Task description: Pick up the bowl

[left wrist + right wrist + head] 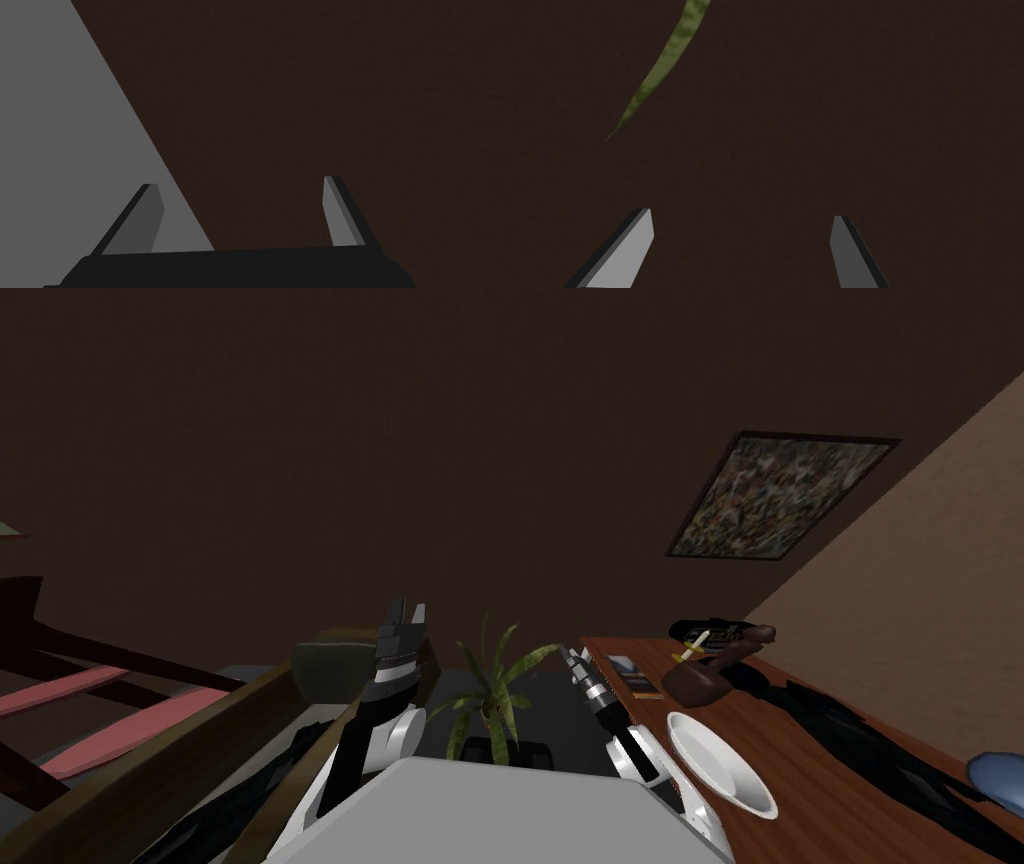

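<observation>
While the white bowl (pixel 720 766) lies on the brown worktop (pixel 830 818) just beside your right arm (pixel 598 696), you see both pairs of jaws wide and empty.

The robot's left arm is raised, and the left gripper (pixel 406 610) points up and forward with its two fingers (pixel 150 220) standing wide apart. The right arm reaches forward at a lower angle. The right gripper (pixel 573 654) also has its fingers (pixel 637 245) parted.
</observation>
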You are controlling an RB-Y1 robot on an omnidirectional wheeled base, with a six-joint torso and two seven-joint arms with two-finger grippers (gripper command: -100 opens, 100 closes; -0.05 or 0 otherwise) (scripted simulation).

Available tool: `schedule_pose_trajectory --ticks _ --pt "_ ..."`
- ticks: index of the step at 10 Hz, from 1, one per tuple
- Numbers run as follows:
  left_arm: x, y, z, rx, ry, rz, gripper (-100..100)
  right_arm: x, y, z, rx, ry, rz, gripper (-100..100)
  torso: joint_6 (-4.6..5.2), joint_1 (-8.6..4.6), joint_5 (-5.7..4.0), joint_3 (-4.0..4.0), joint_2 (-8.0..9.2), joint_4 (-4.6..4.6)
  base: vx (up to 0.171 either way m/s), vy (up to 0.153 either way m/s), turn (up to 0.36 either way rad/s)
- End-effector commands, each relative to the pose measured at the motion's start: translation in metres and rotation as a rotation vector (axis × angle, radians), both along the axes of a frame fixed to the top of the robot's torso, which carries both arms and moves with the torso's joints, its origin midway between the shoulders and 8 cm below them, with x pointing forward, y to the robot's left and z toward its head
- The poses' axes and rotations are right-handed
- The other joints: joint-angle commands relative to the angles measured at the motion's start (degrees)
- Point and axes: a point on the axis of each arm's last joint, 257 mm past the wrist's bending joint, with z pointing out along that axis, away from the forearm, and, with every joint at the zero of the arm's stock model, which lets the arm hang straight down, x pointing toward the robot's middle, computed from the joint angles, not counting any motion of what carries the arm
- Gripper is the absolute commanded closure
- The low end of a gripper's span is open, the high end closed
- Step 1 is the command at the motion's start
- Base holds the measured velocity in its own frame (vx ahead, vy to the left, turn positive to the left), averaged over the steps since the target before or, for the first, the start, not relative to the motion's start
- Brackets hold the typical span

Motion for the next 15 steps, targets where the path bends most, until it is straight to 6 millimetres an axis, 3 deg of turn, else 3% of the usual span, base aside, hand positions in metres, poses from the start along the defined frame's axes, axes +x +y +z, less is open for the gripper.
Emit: schedule_pose_trajectory --ticks 1,5,7,12,15 --pt "0.000 0.000 0.000 0.000 0.000 0.000 0 -0.002 -0.006 -0.026 -0.074 0.046 0.005 -100 0.00 0.00 0.00 0.00 0.00 0.00 0.055 0.071 0.157" --pt "0.000 0.000 0.000 0.000 0.000 0.000 0 -0.012 -0.028 -0.084 -0.212 0.161 0.004 -100 0.01 -0.08 -0.01 -0.01 -0.01 0.00 0.048 0.047 0.120" --pt "0.000 0.000 0.000 0.000 0.000 0.000 0 -0.016 -0.035 -0.097 -0.217 0.189 -0.006 -100 0.02 -0.15 -0.03 0.02 0.04 0.01 0.023 0.016 -0.022" --pt "0.000 0.000 0.000 0.000 0.000 0.000 0 -0.043 -0.078 -0.170 -0.435 0.343 0.008 -100 0.02 -0.24 -0.05 0.05 0.09 0.02 0.024 0.006 0.098" --pt "0.000 0.000 0.000 0.000 0.000 0.000 0 -0.057 -0.098 -0.195 -0.510 0.402 0.012 -100 0.02 -0.33 -0.06 0.08 0.15 0.03 0.012 -0.016 0.056"
